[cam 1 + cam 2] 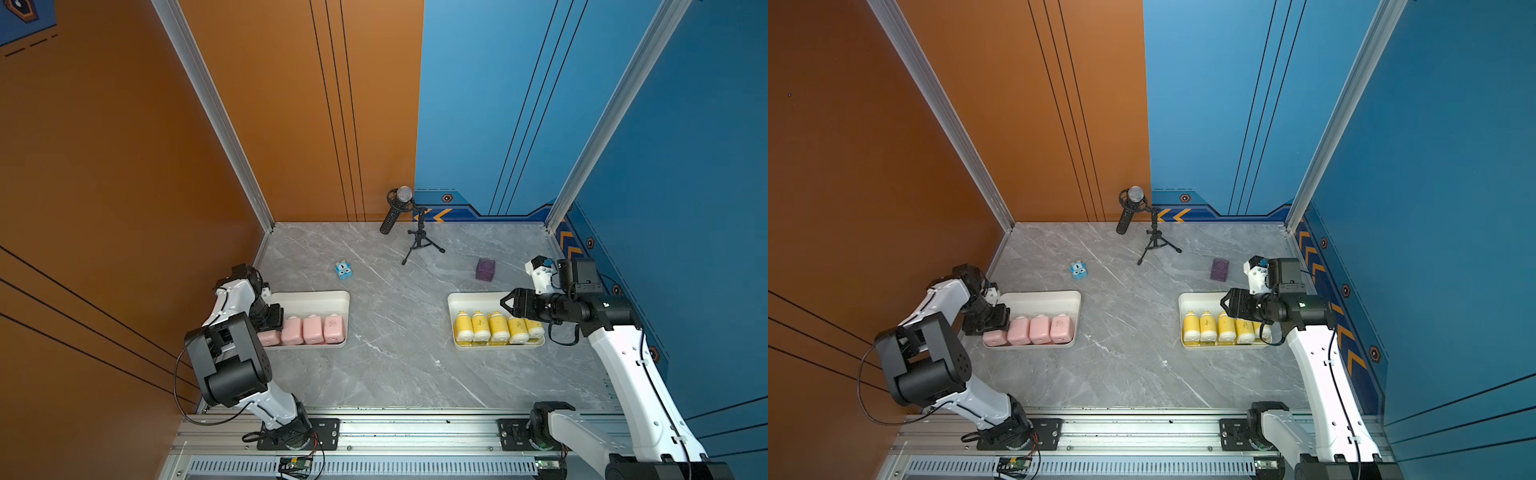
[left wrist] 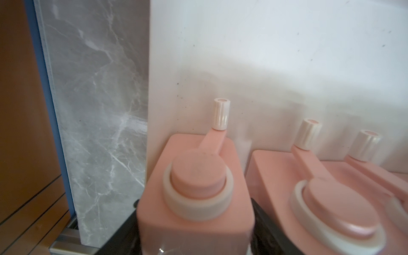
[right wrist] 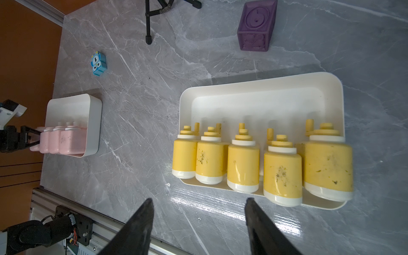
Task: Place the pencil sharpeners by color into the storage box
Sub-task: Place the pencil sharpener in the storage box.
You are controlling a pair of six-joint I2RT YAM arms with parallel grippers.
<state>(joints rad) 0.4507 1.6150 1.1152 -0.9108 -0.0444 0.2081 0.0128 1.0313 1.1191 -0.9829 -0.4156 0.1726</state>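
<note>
Two white storage boxes lie on the marble table. The left box (image 1: 316, 296) holds a row of pink pencil sharpeners (image 1: 313, 329) with white knobs. My left gripper (image 2: 195, 205) reaches down over the row's leftmost pink sharpener (image 2: 152, 212). Its black fingers (image 2: 262, 220) sit close against both sides, and contact is too blurred to judge. The right box (image 1: 469, 296) holds several yellow bottle-shaped sharpeners (image 1: 498, 327) side by side. My right gripper (image 3: 198, 201) hovers above that box's near side, open and empty.
A small blue cube with cartoon eyes (image 1: 344, 270) and a dark purple cube (image 1: 486, 269) sit behind the boxes. A microphone on a tripod (image 1: 417, 232) stands at the back centre. Orange and blue walls enclose the table, and a metal rail runs along the front.
</note>
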